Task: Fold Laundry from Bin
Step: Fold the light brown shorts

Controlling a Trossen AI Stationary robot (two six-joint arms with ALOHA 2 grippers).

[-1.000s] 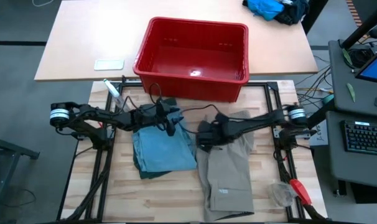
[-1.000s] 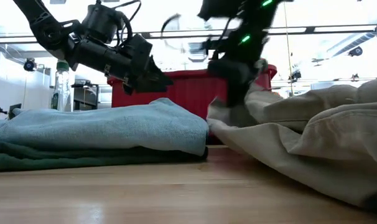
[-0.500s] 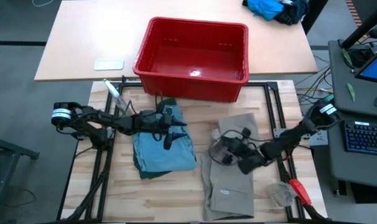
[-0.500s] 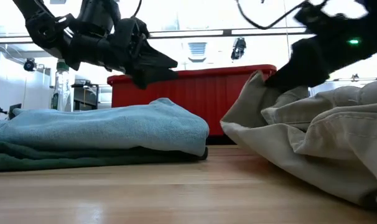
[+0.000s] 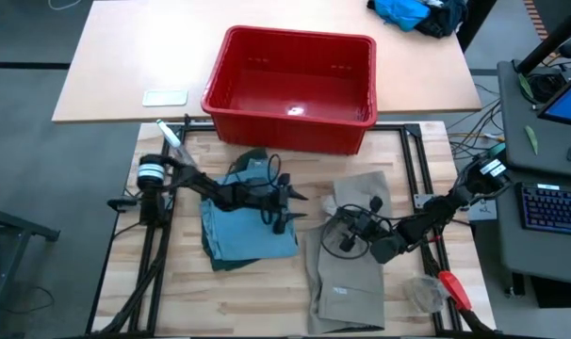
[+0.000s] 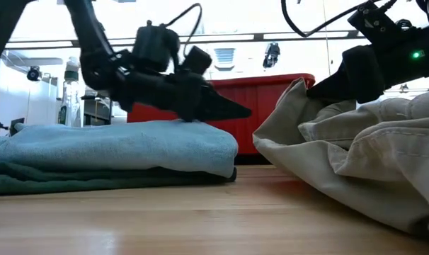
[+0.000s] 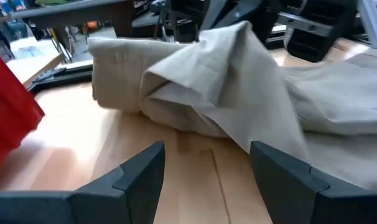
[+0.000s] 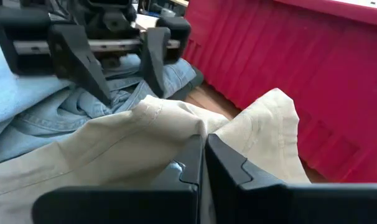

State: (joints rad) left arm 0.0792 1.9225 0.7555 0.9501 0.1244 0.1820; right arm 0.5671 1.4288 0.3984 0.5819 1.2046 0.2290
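Note:
The red bin [image 5: 295, 85] stands at the far middle. The laundry lies on the table in front of it: light blue denim trousers [image 5: 248, 231], folded on the dark green shorts [image 6: 73, 180], and a khaki piece [image 5: 351, 264] to their right. My left gripper [image 5: 290, 202] hovers open just above the denim's right edge [image 6: 221, 145] and points at the khaki piece [image 7: 238, 81]. Nothing is between its fingers. My right gripper [image 5: 336, 235] is shut on the khaki piece's upper part. My right gripper pinches a raised fold of the khaki piece [image 8: 170, 130] between its two shut fingers. It comes nearly level from the table's right side. The fold stands up in a peak [image 6: 296, 88] above the table. The rest of the garment lies slack on the wood.
A bright blue and black cloth heap [image 5: 413, 11] lies at the far right, and a flat white object [image 5: 165, 97] at the far left. A red-handled tool [image 5: 455, 290] and a clear plastic piece [image 5: 423, 292] lie near the right front. Bare wood shows between the garments [image 7: 176, 168].
My left gripper has gone right and down across the denim toward the khaki piece, staying open. My right gripper, shut throughout, first pulled back toward the table's near right and tipped up toward level, then held still. The khaki's far left part has folded over into a raised peak.

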